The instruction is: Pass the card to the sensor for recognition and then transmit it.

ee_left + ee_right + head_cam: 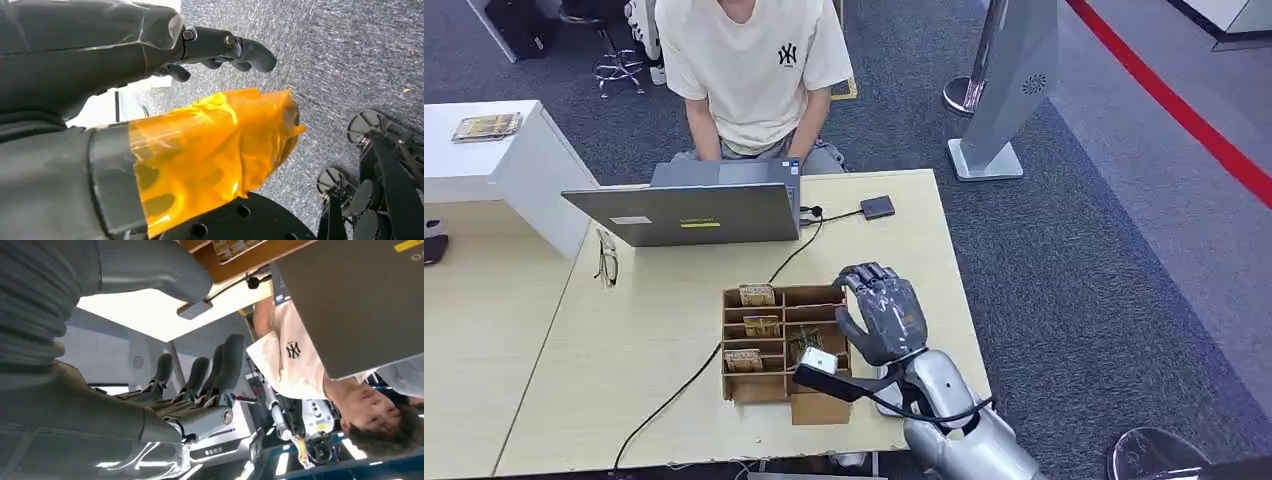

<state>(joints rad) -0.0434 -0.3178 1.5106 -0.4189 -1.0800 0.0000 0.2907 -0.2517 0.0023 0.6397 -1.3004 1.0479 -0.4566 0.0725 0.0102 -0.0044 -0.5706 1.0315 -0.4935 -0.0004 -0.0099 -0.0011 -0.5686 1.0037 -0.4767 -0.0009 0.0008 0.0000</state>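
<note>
A brown cardboard organizer box (769, 345) sits near the table's front edge with several patterned cards in its slots, such as one card (757, 294) at the back and another (762, 326) mid-box. My right hand (881, 315) hovers over the box's right side, fingers straight and apart, holding nothing; in the right wrist view the hand (165, 410) has its fingers spread clear of the cards. The small black sensor (877, 207) lies on the table behind, wired to the laptop. My left hand (100, 55) hangs over carpet, its thumb wrapped in orange tape, and grips nothing.
An open grey laptop (694, 205) stands at the table's back edge with a person (754, 60) seated behind it. Glasses (606, 258) lie to the left. A black cable (684, 385) crosses the table. A white cabinet (494, 160) stands at far left.
</note>
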